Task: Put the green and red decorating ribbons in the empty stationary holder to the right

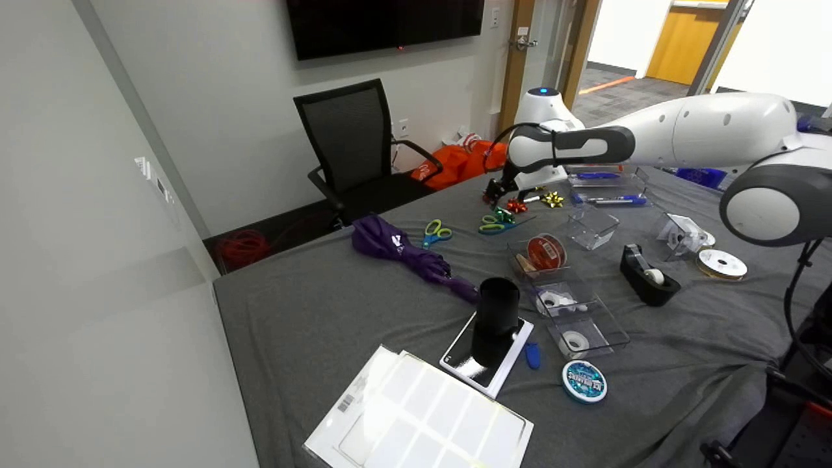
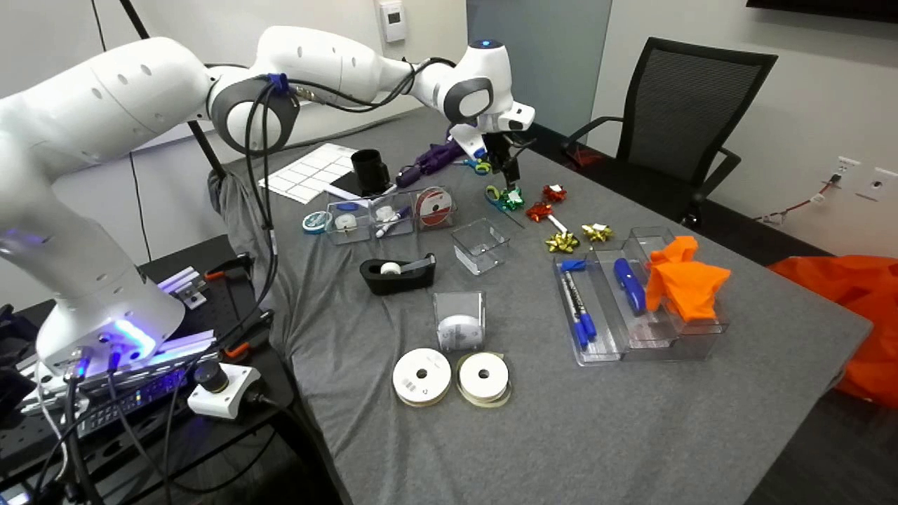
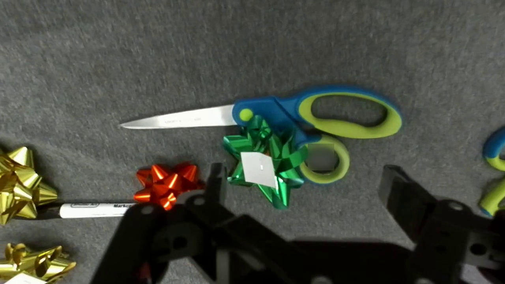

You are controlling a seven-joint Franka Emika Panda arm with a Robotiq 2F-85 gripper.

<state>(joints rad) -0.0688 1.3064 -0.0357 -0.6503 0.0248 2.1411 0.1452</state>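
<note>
A shiny green bow with a white sticker lies against the blue-green scissors in the wrist view; it also shows in both exterior views. A red bow lies left of it in the wrist view, partly behind a finger. Two red bows show in an exterior view. My gripper is open and empty above the green bow, the bow nearer its left finger; it also shows in an exterior view. An empty clear square holder stands on the table, also here.
Scissors lie under and beside the green bow. Gold bows and a white marker lie near the red bows. A clear organizer, a tape dispenser, a ribbon-spool tray and a purple umbrella stand around.
</note>
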